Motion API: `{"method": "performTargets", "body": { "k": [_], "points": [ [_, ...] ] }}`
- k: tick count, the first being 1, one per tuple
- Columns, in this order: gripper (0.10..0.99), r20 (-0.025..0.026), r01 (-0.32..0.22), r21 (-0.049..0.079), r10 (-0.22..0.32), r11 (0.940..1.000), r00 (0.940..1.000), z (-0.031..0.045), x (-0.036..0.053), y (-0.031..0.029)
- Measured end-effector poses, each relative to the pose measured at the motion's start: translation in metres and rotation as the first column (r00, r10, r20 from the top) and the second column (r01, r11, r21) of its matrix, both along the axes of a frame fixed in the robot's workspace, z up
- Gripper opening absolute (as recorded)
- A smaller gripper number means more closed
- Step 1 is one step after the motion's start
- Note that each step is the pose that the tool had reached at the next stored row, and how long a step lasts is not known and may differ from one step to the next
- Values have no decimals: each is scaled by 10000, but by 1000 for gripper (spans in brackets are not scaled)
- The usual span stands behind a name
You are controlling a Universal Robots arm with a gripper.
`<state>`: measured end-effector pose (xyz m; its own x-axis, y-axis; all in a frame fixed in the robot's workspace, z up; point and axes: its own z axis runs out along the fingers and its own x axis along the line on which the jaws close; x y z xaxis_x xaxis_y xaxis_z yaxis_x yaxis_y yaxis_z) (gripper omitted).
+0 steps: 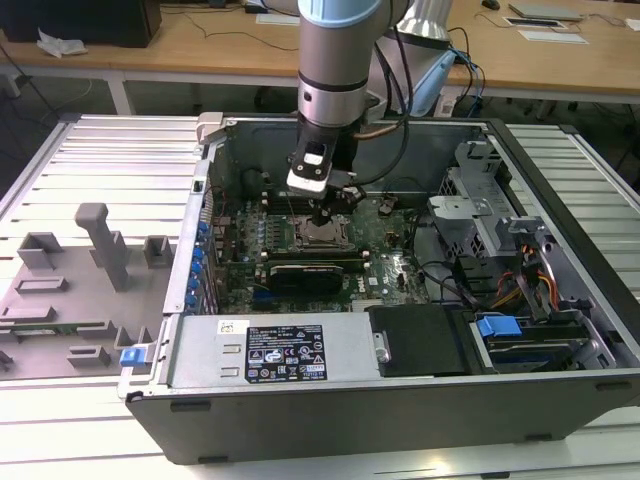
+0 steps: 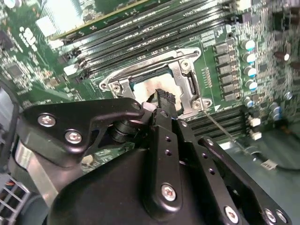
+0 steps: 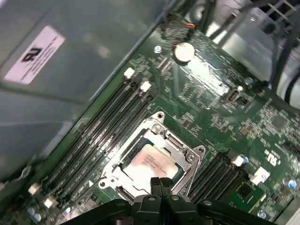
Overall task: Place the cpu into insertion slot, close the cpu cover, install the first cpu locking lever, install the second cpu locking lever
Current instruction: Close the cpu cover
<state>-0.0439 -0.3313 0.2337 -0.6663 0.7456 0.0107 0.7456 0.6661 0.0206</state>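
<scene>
You've got the cpu seated flat in the insertion slot, mid motherboard. Its top is silvery-grey w/ a tan sheen, sitting square to the socket. The cpu cover, a thin silver frame, lies flat round it, w/ the cpu showing thru the window. In the second wrist view, one thin lever rod angles away from a socket corner.

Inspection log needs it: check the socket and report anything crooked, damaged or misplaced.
Nothing stands out. The cpu lies flat and square in the window of the cpu cover, which sits level around it, with no damage visible.
</scene>
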Motion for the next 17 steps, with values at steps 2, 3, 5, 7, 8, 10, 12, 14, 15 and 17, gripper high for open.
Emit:
{"method": "performTargets", "body": {
  "k": [2,3,5,7,8,10,12,14,15,17],
  "points": [
    [106,0,-409,0,409,9992,9992,-1,0,0],
    [106,0,-714,0,714,9974,9974,-2,0,0],
    [106,0,-1250,0,1250,9922,9922,-3,0,0],
    [106,0,-1629,0,1629,9866,9866,-4,0,0],
    [106,0,-1967,0,1967,9805,9805,-4,0,0],
    [106,1,-2524,3,2524,9676,9676,-5,0,0],
    [106,6,-2823,17,2823,9593,9593,-6,0,0],
    [106,22,-3165,35,3165,9486,9486,-5,0,0],
    [106,37,-3308,35,3308,9437,9437,-5,0,0],
    [106,110,-3575,10,3575,9339,9339,-5,0,0]
  ]
}}
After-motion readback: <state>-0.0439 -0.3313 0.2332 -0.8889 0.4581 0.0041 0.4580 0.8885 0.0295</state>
